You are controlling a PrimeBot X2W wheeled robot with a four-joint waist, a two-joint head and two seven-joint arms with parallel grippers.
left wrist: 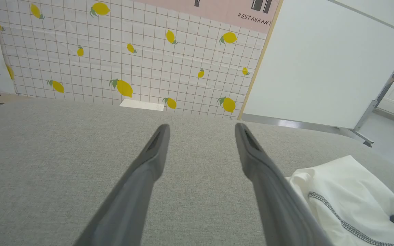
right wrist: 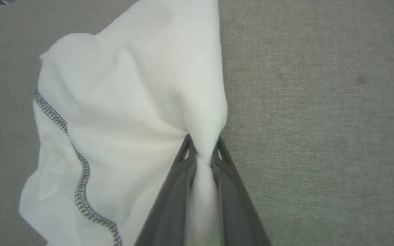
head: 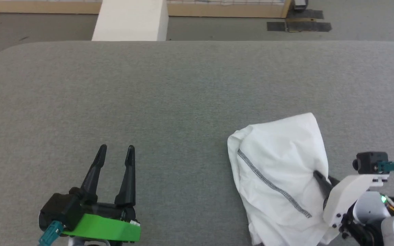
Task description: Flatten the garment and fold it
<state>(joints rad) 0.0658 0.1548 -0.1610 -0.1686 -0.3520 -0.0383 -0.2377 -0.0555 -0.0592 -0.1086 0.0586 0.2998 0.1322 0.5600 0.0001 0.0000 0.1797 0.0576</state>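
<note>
The garment is a crumpled white shirt with a grey-speckled seam, lying bunched at the near right of the grey table. My right gripper reaches into its right side; in the right wrist view that gripper is shut on a pinched fold of the garment, with fabric squeezed between the two fingers. My left gripper rests at the near left, open and empty, well apart from the shirt. In the left wrist view the left gripper has spread fingers, and the garment lies at the lower right.
A white box stands beyond the table's far edge. The left wrist view has a lemon-patterned tiled wall and a white panel behind the table. The table's rounded far-left corner is in view.
</note>
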